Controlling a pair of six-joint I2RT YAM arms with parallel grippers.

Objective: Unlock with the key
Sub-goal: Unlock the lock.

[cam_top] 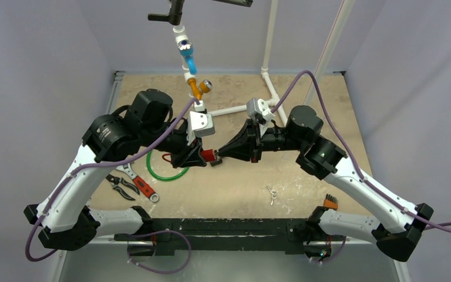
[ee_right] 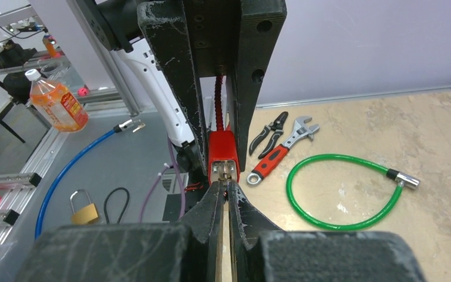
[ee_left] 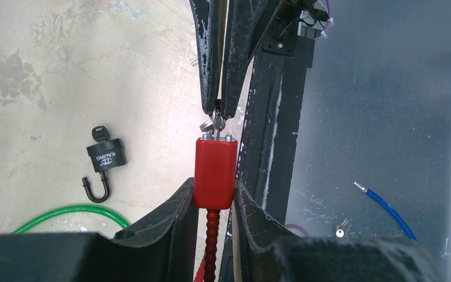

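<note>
A red padlock (cam_top: 210,156) with a red ribbed cable shackle hangs above the table between the two arms. My left gripper (ee_left: 214,189) is shut on the red padlock (ee_left: 215,170), one finger on each side of its body. From the opposite side my right gripper (ee_right: 228,183) is shut on the small silver key (ee_left: 212,124), which sits at the keyhole face of the padlock (ee_right: 223,154). In the top view the right gripper (cam_top: 218,157) meets the left gripper (cam_top: 202,156) tip to tip. Most of the key is hidden between the right fingertips.
A green cable loop (cam_top: 165,170), pliers (cam_top: 122,185) and a red-handled wrench (cam_top: 142,184) lie at the left. A black padlock (ee_left: 105,155) lies under the left arm. Spare keys (cam_top: 271,192) lie near the front. A white pipe frame (cam_top: 235,110) stands behind.
</note>
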